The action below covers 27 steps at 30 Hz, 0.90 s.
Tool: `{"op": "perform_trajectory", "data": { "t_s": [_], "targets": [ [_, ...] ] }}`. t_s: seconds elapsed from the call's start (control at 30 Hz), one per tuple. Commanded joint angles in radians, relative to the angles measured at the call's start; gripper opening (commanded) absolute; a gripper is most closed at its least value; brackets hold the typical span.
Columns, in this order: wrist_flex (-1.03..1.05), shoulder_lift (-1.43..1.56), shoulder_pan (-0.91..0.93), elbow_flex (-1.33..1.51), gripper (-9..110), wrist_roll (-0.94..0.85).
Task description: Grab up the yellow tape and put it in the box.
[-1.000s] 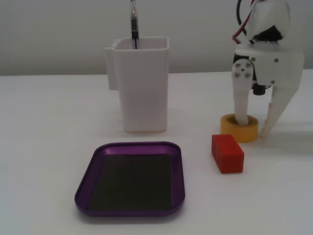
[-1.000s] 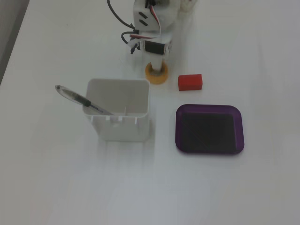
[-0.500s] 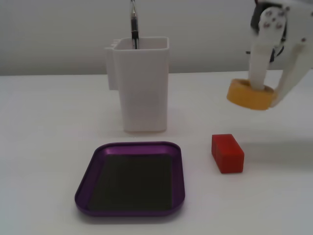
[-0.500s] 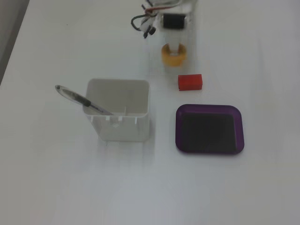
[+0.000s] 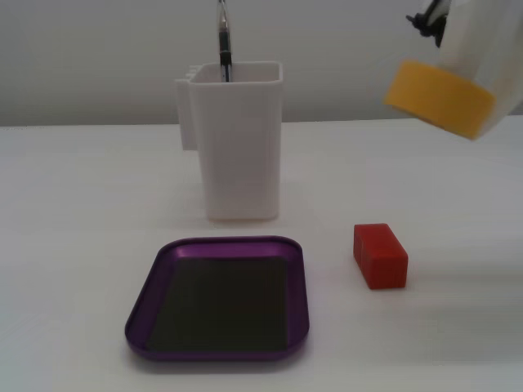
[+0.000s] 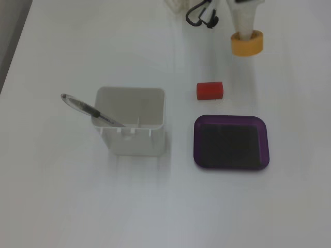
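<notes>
Right now, count: 1 yellow tape roll (image 5: 439, 98), 1 purple tray (image 5: 219, 248), 1 red block (image 5: 380, 256), 1 tall white container (image 5: 237, 147), 1 pen (image 5: 224, 45) standing in it, all on a white table (image 5: 82, 245).

Tape roll is off the table in the front-facing fixed view, up at upper right, well above and to the right of the block. It's tilted there: flat face not level, left edge higher, right edge dipping, so the ring axis leans rather than pointing straight up. In the top-down fixed view the roll (image 6: 246, 43) reads as a ring seen mostly from the side, outer band facing the cam, w/ a white finger (image 6: 243, 20) of the gripper (image 6: 246, 32) going down into the core.

Gripper (image 5: 466, 77) is white; it's grasping the tape, roll hanging against its underside in the front-facing view. Exact jaw spacing is hidden by the roll.

Tray (image 6: 231, 121) sits near bottom center in front view, long axis running away from that cam; dark floor, low purple rim. Tape is well apart from it, beyond the block (image 6: 209, 90), which lies between tape and tray in the top-down view. Container (image 6: 132, 126) is left of the tray there, pen (image 6: 90, 110) leaning out over its left rim. A black cable loop (image 6: 199, 15) shows near the arm at top.
</notes>
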Motion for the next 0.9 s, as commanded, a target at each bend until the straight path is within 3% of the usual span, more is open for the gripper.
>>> {"op": "perform_trajectory", "data": {
  "t_s": [0.0,0.37,0.6,0.87],
  "targets": [
    [-0.009,-0.190,0.011,-0.196,-1,0.006],
    [-0.008,-0.690,0.063,-0.589,-1,0.067],
    [-0.003,-0.877,0.190,-0.756,-1,0.063],
    [-0.011,-0.988,0.186,-0.828,-1,0.061]
  ]
}}
